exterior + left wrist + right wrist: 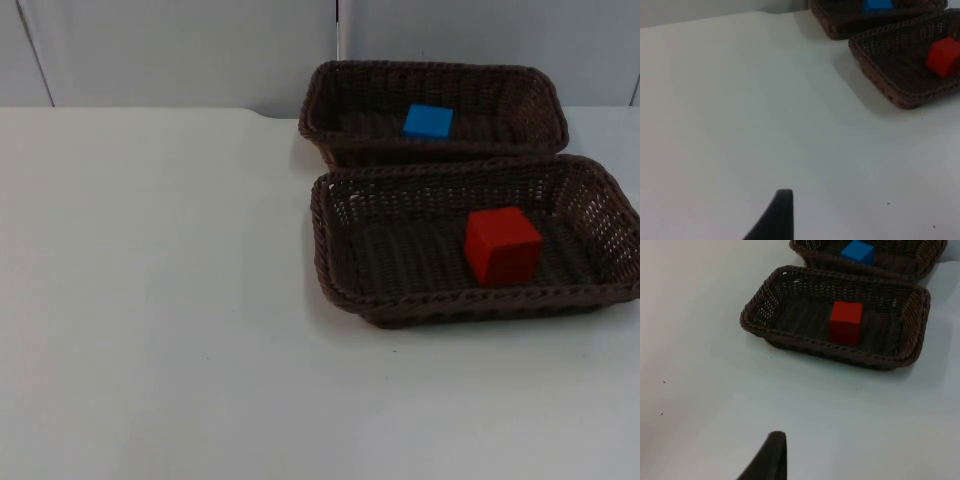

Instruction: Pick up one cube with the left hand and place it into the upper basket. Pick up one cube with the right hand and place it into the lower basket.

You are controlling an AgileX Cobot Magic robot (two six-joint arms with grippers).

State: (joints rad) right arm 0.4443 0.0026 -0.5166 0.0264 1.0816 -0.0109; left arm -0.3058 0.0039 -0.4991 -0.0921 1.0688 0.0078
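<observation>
While long sides run left-right, red cube point(502, 245) sits in lower basket point(340, 270)

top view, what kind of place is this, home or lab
Probably a lab or test bench, not a home: a bare white table ending at a grey partition wall, with only two brown wicker baskets, one holding a blue cube, the other a red cube.

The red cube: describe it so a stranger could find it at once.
On the white table two brown wicker baskets sit back to back. The red cube lies inside the lower basket, nearer the camera. The upper basket holds a blue cube instead.
</observation>
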